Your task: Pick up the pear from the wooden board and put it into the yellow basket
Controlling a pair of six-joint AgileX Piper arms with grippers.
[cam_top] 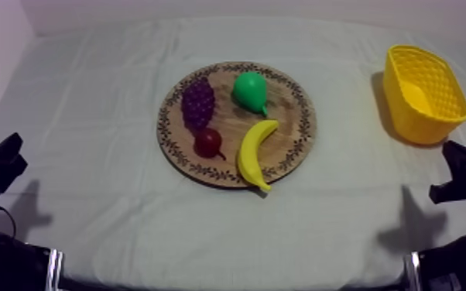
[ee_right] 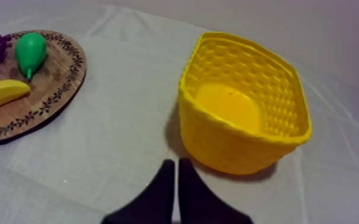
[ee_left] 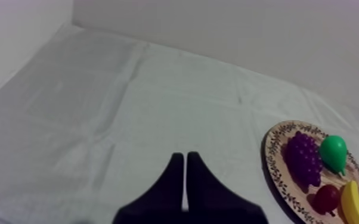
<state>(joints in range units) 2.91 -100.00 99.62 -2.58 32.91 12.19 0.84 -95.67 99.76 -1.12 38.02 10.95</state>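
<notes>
pear (cam_top: 249, 91) on the wooden board (cam_top: 286, 128), left claw (ee_left: 185, 158) and right claw (ee_right: 176, 164) closed, empty
it lies near the grapes (cam_top: 197, 103), so a wide grip may knock them; the smooth pear may slip before the yellow basket (cam_top: 430, 94)

purple toy bunch of grapes (cam_top: 197, 103): lying flat | small red round toy fruit (cam_top: 207, 142): just beside the grapes' near end | curved yellow toy banana (cam_top: 254, 153): near the red fruit, apart from it | grey-white creased table cloth (cam_top: 89, 116): spread flat
</notes>
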